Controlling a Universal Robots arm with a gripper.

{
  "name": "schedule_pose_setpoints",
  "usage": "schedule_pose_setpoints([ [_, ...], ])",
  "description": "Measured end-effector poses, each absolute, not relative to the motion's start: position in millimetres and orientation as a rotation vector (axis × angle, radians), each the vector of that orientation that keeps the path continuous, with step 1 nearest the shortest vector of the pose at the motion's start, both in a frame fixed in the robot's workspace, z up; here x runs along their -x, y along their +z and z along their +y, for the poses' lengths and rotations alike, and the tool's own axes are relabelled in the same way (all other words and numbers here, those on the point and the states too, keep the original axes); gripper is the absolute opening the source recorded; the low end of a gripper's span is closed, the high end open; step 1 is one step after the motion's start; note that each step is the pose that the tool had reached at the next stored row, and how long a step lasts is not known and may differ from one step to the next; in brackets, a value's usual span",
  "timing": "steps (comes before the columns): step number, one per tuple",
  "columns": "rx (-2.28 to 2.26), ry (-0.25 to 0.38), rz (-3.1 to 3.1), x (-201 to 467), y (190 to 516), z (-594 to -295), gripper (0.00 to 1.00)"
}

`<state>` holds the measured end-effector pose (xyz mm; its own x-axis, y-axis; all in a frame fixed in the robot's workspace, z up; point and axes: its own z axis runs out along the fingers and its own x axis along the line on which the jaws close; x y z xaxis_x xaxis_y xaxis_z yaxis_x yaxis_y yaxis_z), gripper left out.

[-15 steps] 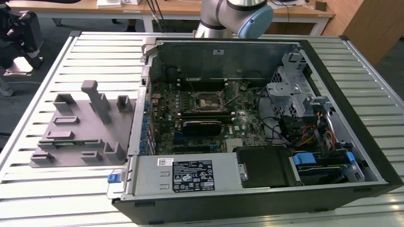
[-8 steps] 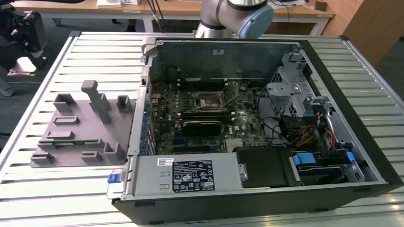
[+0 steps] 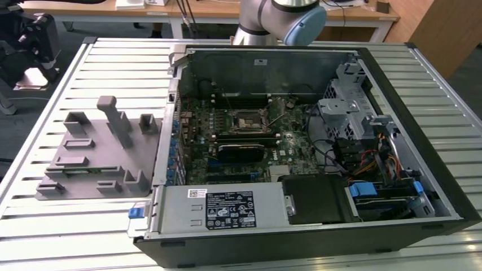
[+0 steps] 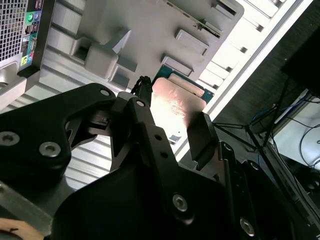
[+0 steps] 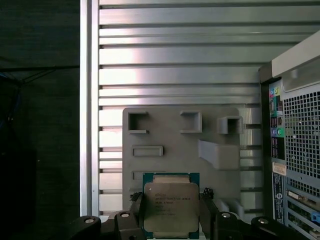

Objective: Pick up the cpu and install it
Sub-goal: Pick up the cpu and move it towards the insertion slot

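Note:
The cpu [image 5: 171,207] is a flat square chip with a silver metal top and a green edge. My gripper [image 5: 171,214] is shut on it, one black finger [image 5: 137,216] against each of two opposite edges. The second wrist view catches the chip [image 4: 177,102] glinting between the same fingers [image 4: 199,134], with the gripper [image 4: 172,114] held well above the grey parts fixture [image 5: 165,132]. The black square socket [image 3: 247,121] sits on the motherboard inside the open computer case [image 3: 391,141], in the exterior view.
In the exterior view the grey fixture [image 3: 98,152] lies on the slatted metal table [image 3: 45,226], at the case's left. The arm's base [image 3: 283,20] rises behind the case. A power supply [image 3: 218,209] and drive bays [image 3: 376,192] fill the case's near side.

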<state>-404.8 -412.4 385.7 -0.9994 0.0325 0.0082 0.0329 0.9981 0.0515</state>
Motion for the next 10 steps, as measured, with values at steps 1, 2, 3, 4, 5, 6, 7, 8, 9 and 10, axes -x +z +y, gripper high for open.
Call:
schedule_pose_setpoints([
  [1, 0.051, -0.081, -3.133, 404.0, 385.7, -412.4, 0.53],
  [2, 0.051, -0.081, -3.133, 403.3, 385.7, -412.4, 0.53],
  [3, 0.051, -0.081, -3.133, 402.4, 385.7, -412.4, 0.53],
  [4, 0.051, -0.081, -3.133, 401.8, 385.7, -412.4, 0.53],
  [5, 0.051, -0.081, -3.133, 401.0, 385.7, -412.4, 0.53],
  [6, 0.051, -0.081, -3.133, 400.2, 385.7, -412.4, 0.53],
  [7, 0.051, -0.081, -3.133, 399.5, 385.7, -412.4, 0.53],
  [8, 0.051, -0.081, -3.133, 398.8, 385.7, -412.4, 0.53],
  [9, 0.051, -0.081, -3.133, 398.1, 385.7, -412.4, 0.53],
  [10, 0.051, -0.081, -3.133, 397.4, 385.7, -412.4, 0.53],
])
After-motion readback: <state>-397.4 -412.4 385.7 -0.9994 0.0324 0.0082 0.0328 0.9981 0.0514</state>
